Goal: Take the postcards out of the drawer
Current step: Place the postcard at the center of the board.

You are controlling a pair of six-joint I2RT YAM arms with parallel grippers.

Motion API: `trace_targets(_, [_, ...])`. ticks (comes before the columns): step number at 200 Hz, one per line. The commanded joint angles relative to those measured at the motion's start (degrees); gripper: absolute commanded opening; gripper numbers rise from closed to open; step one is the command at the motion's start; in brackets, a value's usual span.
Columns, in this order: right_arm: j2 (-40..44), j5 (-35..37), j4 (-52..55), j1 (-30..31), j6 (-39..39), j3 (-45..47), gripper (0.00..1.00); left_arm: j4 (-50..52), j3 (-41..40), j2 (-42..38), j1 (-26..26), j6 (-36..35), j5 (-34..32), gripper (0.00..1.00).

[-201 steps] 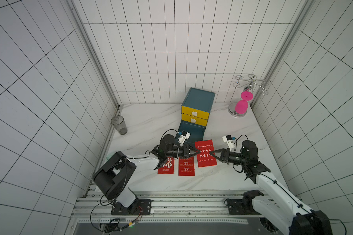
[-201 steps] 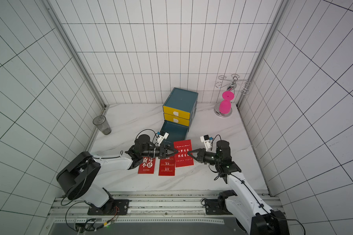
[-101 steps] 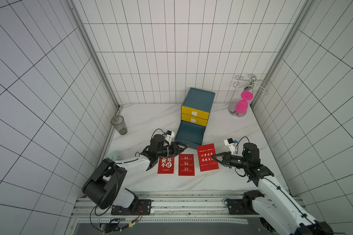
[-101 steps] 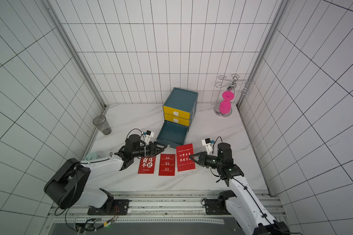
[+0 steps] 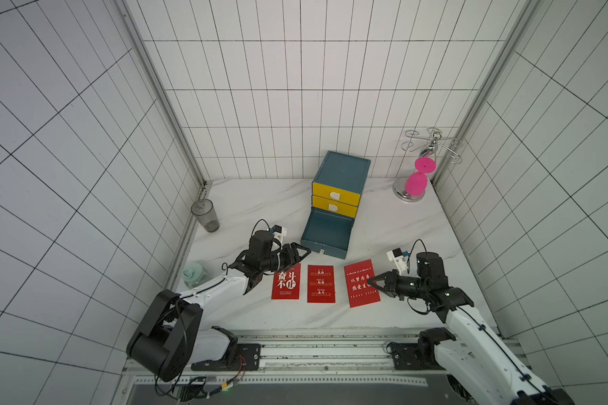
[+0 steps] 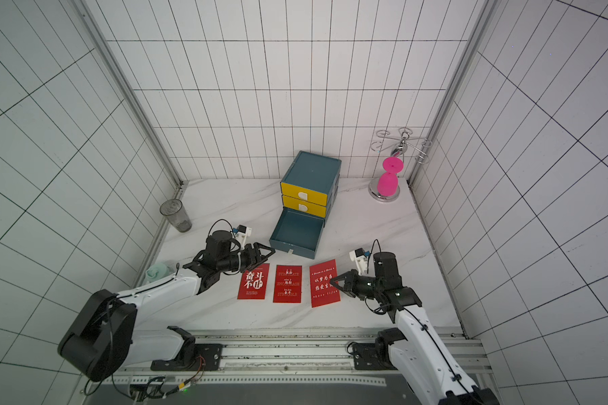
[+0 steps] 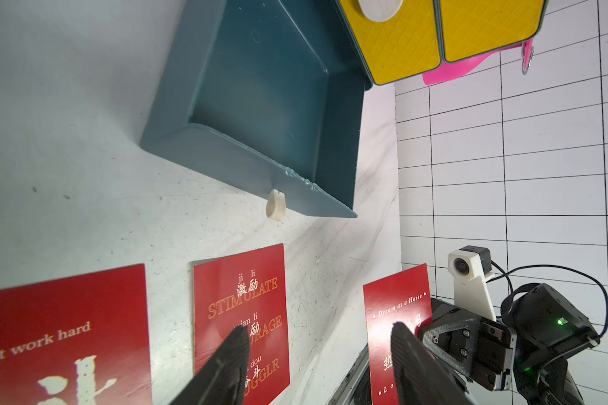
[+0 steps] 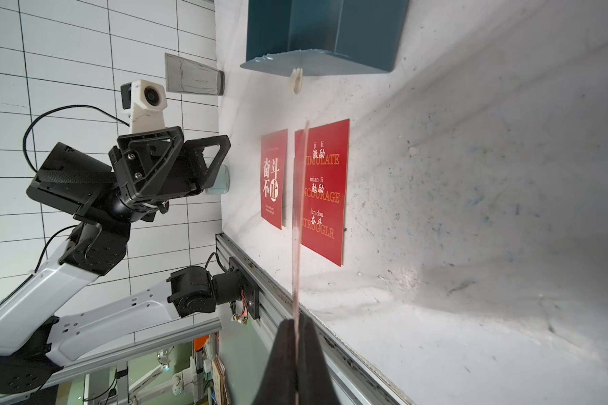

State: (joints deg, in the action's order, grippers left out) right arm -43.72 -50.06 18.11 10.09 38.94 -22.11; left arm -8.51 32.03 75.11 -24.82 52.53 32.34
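Pinching the third postcard (image 5: 360,280) by its side edge, my right pincer (image 5: 372,284) is holding it near the worktop's (image 5: 401,224) front edge, apparently to line it up with the left postcard (image 5: 286,286) and middle postcard (image 5: 321,283) lying flat before the bare bottom drawer (image 5: 327,228). My left pincer (image 5: 304,253) is hanging open, empty. Whether the pinched card is touching the worktop is hidden from me.

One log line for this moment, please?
teal drawer: open, empty; two red printed postcards: flat on white table; third red postcard: pinched in right gripper; left gripper: open, empty

Red postcards (image 7: 241,301) near open drawer (image 7: 260,105)
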Motion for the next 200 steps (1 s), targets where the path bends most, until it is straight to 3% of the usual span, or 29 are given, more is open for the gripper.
trace_targets(1, [-0.2, 1.6, 3.0, -0.8, -2.1, 1.3, 0.00, 1.2, 0.5, -0.3, 0.6, -1.7, -0.7, 0.65])
trace_targets(75, [-0.4, 5.8, 8.8, -0.8, -6.2, 1.8, 0.00, 0.6, 0.1, -0.7, 1.2, -1.3, -1.1, 0.70])
trace_targets(131, [-0.5, 7.7, 6.4, -0.8, -5.4, 3.7, 0.00, 1.6, -1.6, -4.0, 1.2, -1.0, -2.4, 0.72])
trace_targets(200, [-10.2, 10.7, -7.5, -0.4, -1.2, 4.3, 0.00, 0.0, 0.1, -0.3, 1.3, -0.5, 0.2, 0.73])
